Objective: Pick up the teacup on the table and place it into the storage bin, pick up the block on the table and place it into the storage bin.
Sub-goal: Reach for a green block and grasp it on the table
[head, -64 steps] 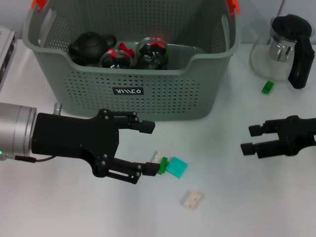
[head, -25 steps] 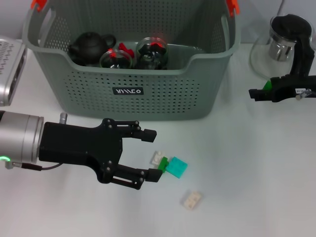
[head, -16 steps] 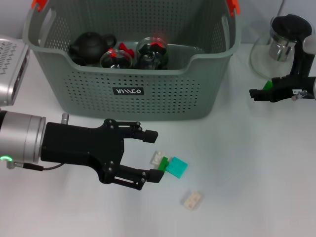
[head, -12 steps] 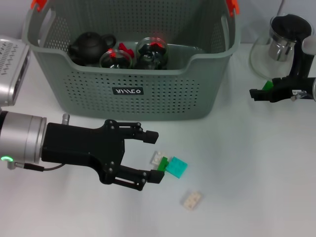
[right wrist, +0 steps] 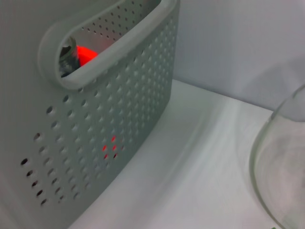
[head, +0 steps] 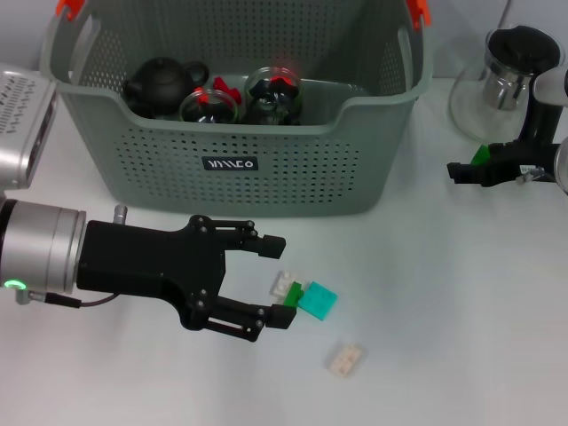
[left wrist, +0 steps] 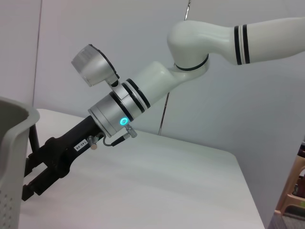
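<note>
Left gripper lined up on the block cluster, jaws spread.

The left gripper (head: 271, 280) hovers over the desk's (head: 426, 355) near middle with its fingers apart, the lower tip well above the small green block (head: 292, 295), which touches a teal block (head: 318, 301) and a white one (head: 283, 284). Judging from this, it should tilt down and descend so both fingers bracket one block before closing, not push the cluster away. A cream block (head: 343, 358) lies apart toward the near edge. The storage bin (head: 231, 164), already holding teaware, stands at the far edge, so lift clear of its wall. The right gripper (head: 463, 170) sits near the right edge beside a glass pot (head: 510, 84); its fingers are open.
</note>
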You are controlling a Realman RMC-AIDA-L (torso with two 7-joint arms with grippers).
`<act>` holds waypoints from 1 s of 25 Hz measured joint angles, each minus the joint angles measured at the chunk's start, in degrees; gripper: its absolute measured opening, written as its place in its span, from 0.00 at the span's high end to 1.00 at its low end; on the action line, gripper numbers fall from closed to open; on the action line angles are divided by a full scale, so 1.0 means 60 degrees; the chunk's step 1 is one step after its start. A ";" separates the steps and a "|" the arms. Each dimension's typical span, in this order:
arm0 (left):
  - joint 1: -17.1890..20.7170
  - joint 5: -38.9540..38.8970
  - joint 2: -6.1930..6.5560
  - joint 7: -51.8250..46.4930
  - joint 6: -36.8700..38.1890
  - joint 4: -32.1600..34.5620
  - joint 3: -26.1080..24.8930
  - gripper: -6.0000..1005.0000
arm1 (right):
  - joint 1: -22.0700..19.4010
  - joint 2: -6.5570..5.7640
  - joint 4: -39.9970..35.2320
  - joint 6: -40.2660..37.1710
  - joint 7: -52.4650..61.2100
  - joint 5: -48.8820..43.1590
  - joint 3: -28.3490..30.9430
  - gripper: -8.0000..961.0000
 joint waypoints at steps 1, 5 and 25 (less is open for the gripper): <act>0.0000 0.0000 0.0000 0.0000 -0.0004 0.0000 0.0000 0.14 | 0.0020 0.0000 0.0039 0.0037 -0.0009 0.0001 -0.0001 0.14; -0.0010 0.0000 0.0001 -0.0004 -0.0019 0.0000 0.0001 0.14 | 0.0053 -0.0002 0.0063 0.0107 -0.0035 0.0001 -0.0001 0.14; -0.0029 0.0196 0.0001 -0.0007 -0.0012 0.0001 0.0001 0.14 | 0.0316 0.0027 0.0642 0.0605 -0.0164 0.0118 -0.0016 0.14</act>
